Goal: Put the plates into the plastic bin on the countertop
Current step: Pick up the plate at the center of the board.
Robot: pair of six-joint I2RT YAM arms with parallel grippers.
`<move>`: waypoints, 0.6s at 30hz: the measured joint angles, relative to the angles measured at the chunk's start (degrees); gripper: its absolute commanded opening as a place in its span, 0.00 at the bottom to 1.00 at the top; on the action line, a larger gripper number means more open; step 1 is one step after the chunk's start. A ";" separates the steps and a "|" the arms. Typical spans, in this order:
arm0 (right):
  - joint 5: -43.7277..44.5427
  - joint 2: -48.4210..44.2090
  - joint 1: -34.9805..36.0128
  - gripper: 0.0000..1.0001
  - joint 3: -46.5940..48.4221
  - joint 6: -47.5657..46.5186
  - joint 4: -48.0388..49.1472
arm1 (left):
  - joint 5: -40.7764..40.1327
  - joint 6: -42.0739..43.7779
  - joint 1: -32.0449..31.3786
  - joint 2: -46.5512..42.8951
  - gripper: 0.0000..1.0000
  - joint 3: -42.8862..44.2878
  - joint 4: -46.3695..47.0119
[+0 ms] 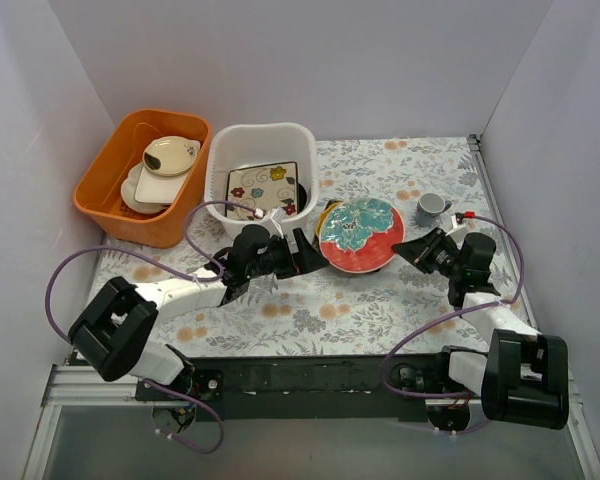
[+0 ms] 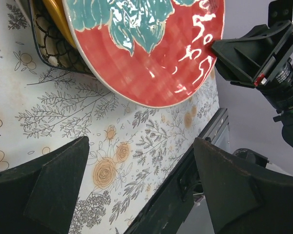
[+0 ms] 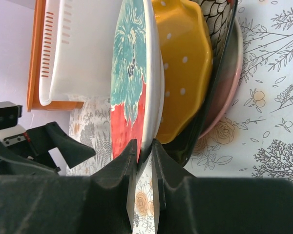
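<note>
White bin holds one square floral plate; orange tub, cream dishes. Right gripper pinches red-and-teal plate; left gripper spread.

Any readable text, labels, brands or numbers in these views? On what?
No readable text in any view.
The red-and-white tag on the right gripper: too small to read.
On the red-and-teal plate, white bin, orange tub and countertop: no lettering seen.

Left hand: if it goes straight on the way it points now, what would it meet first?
Probably the near rim of the red-and-teal plate, which lies straight ahead of the open left hand; the depth between them is hard to judge.
</note>
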 measured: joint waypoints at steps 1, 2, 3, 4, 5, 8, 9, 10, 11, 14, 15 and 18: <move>-0.02 -0.61 0.00 0.01 -0.02 0.00 -0.31 | -0.09 -0.57 -0.04 0.52 0.86 -0.35 1.09; -0.04 -1.29 0.00 0.01 -0.11 0.04 -0.57 | -0.09 -1.07 -0.09 1.33 0.86 -0.59 2.25; -0.04 -1.86 -0.02 0.01 -0.28 0.07 -0.61 | -0.09 -1.53 -0.11 2.29 0.86 -0.66 3.13; -0.13 -2.45 0.00 0.01 -0.61 0.17 -0.72 | -0.07 -2.08 -0.13 3.50 0.85 -0.66 4.46; -0.26 -2.71 -0.02 0.01 -0.79 0.26 -0.79 | -0.04 -2.38 -0.13 4.28 0.85 -0.66 5.31; -0.98 -3.15 -0.02 0.01 -1.75 0.92 -0.59 | -0.04 -3.74 -0.13 7.10 0.84 -0.70 8.50; -1.29 -3.19 -0.07 0.01 -2.16 1.36 -0.37 | -0.04 -4.07 -0.13 7.93 0.84 -0.83 9.62; -1.55 -3.23 -0.09 0.01 -2.47 1.77 -0.28 | -0.04 -4.37 -0.13 8.72 0.84 -0.87 10.49; -1.77 -3.32 -0.09 0.01 -2.71 2.16 -0.31 | -0.04 -4.85 -0.13 9.70 0.83 -0.92 11.74; -2.27 -3.67 -0.09 0.01 -3.54 3.21 0.57 | -0.17 -5.51 -0.15 12.57 0.81 -1.22 15.78; -2.62 -3.85 -0.09 0.01 -3.91 3.56 1.07 | -0.13 -5.81 -0.17 13.25 0.80 -1.22 17.33; -3.50 -4.28 -0.13 0.01 -5.07 4.55 2.38 | -0.15 -6.40 -0.17 14.93 0.72 -1.22 20.90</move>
